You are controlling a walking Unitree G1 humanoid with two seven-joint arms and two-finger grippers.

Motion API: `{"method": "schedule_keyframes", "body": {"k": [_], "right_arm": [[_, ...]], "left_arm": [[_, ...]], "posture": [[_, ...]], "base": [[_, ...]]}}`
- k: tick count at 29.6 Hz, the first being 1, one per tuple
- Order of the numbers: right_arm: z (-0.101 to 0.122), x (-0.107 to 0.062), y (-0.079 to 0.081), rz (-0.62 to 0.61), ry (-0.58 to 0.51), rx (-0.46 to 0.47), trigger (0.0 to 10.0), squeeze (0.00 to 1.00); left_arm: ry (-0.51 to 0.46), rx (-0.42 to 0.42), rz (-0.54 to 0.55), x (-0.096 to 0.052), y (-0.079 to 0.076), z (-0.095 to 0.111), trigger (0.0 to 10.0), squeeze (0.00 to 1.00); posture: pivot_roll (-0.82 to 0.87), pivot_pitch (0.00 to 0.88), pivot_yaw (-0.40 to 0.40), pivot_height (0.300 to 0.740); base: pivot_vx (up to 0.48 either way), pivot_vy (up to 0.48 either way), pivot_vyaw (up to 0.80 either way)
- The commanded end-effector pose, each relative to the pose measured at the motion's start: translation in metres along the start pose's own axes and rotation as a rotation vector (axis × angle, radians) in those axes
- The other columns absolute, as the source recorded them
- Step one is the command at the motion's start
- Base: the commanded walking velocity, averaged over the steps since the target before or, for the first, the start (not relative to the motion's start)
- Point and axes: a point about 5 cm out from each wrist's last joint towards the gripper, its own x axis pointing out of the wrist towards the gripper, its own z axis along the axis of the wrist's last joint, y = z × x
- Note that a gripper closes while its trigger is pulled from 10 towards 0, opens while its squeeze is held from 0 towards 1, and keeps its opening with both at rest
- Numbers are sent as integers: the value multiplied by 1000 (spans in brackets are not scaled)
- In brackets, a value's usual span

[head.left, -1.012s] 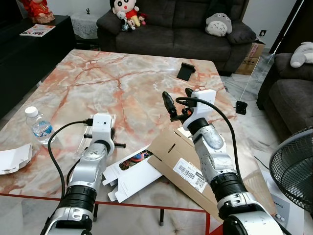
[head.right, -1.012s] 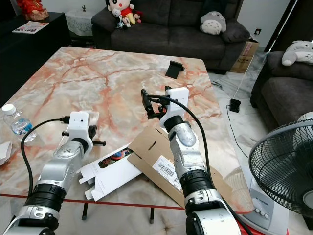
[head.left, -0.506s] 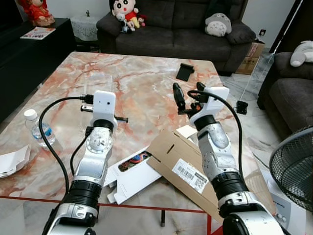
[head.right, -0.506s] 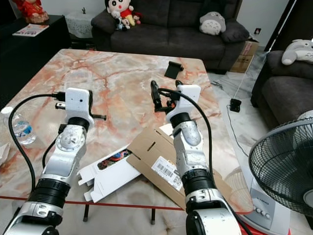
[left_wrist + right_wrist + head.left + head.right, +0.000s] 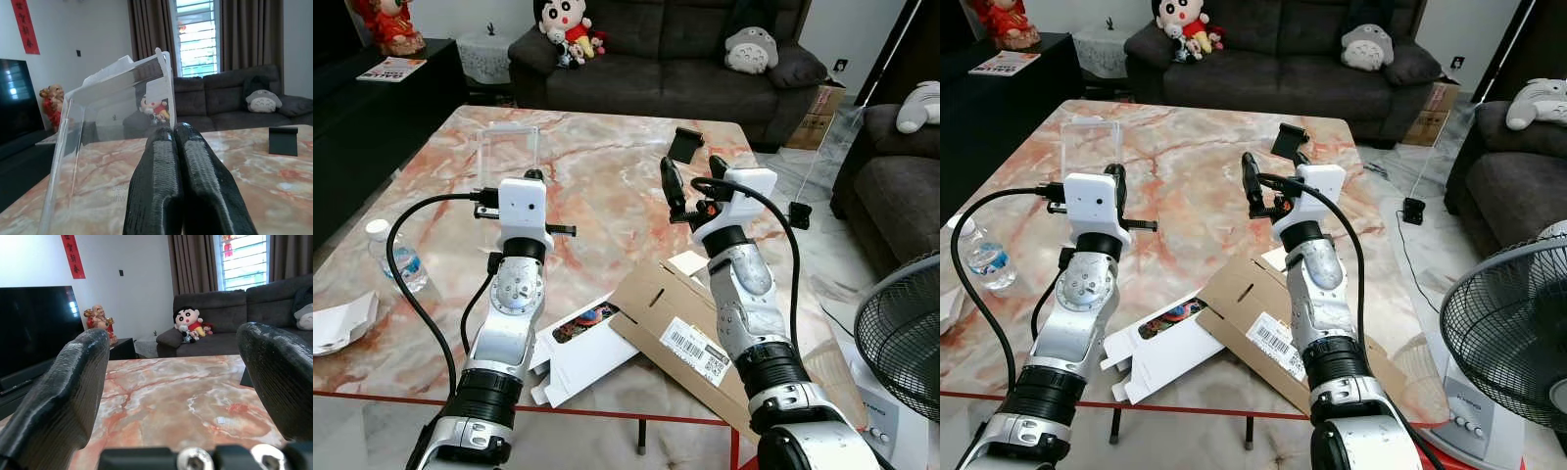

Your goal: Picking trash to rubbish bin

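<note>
A clear plastic package stands upright above the marble table, and my left gripper is shut on its right side edge. In the left wrist view the transparent package rises beside the closed fingers. My right gripper is held up over the table's right half, open with nothing between its fingers. Below the arms lie a flattened brown cardboard box with a barcode label and a flattened white carton.
A water bottle and a white paper box sit at the table's left edge. A black stand is at the far right. A fan stands right of the table, with sofas beyond.
My left arm has risen from near the tabletop, bringing the clear plastic package up with it. The right gripper has also lifted a little and stays open.
</note>
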Motion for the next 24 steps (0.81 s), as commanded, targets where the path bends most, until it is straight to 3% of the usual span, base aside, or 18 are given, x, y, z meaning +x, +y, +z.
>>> {"method": "schedule_keyframes", "body": {"k": [1,12,24], "right_arm": [[10,5,1,2,-43,-4,10000,0],[9,4,1,2,-42,-4,10000,0],[8,3,1,0,-41,-1,10000,0]], "left_arm": [[-36,25,-5,1,-1,6,10000,0],[-44,23,-12,1,-2,6,10000,0],[-55,21,-12,1,-3,8,10000,0]], "posture": [[3,0,-54,740],[2,0,-55,740],[2,0,-55,740]], "base": [[0,0,0],[0,0,0],[-251,0,0]]}}
